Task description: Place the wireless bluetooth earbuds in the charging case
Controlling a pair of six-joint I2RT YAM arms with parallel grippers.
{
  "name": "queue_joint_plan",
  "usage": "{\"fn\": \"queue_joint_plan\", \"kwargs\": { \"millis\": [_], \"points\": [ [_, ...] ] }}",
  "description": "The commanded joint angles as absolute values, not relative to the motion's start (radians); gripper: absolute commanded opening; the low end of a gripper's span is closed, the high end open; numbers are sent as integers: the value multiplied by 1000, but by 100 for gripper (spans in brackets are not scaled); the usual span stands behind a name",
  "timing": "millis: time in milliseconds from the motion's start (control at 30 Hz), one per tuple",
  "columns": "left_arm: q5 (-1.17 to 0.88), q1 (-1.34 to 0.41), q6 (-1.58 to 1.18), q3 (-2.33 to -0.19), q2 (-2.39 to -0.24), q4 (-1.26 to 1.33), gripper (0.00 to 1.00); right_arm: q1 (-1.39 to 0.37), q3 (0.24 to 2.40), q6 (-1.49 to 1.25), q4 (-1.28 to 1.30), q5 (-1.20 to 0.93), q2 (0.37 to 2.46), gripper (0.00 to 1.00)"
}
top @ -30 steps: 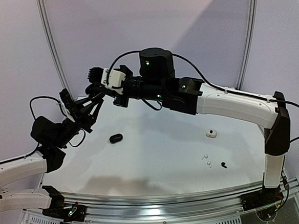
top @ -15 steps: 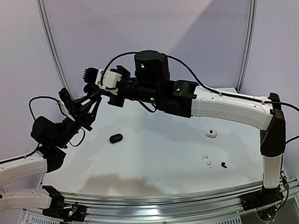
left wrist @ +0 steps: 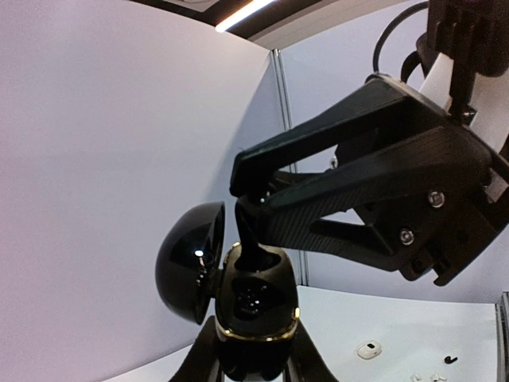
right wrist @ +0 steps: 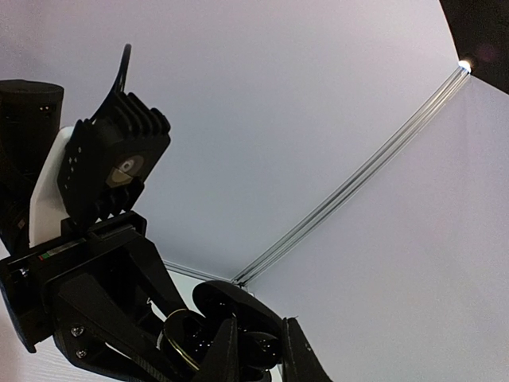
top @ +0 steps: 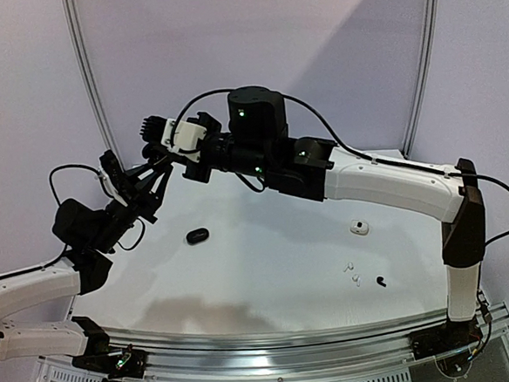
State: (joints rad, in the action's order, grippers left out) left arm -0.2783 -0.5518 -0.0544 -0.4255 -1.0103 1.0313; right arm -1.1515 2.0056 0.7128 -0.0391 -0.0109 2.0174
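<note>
While the left gripper (left wrist: 256, 338) clamped the base of an open black charging case (left wrist: 258, 302) in the air above the far left corner of the tabletop (top: 269, 269), its lid (left wrist: 189, 259) hinged back, the right gripper (left wrist: 241, 191) reached in level from the right. Its jaws were pinched on a black earbud (left wrist: 251, 243), whose lower end met the case's open mouth. On the tabletop, a closed black case (top: 196, 235) lay toward the left edge and a white case (top: 358, 228) toward the right edge. Nearer the front right corner, two white earbuds (top: 352, 274) lay just beside a loose black earbud (top: 381, 281).
</note>
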Motion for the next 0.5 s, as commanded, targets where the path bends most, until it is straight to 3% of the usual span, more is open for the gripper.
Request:
{"fn": "queue_joint_plan", "kwargs": {
  "millis": [0, 467],
  "points": [
    [-304, -571, -50, -427, -997, 1146, 0, -1139, 2015, 713, 29, 44, 2060, 14],
    [-305, -571, -55, -427, -996, 1144, 0, -1139, 2018, 713, 35, 43, 2061, 17]
  ]
}}
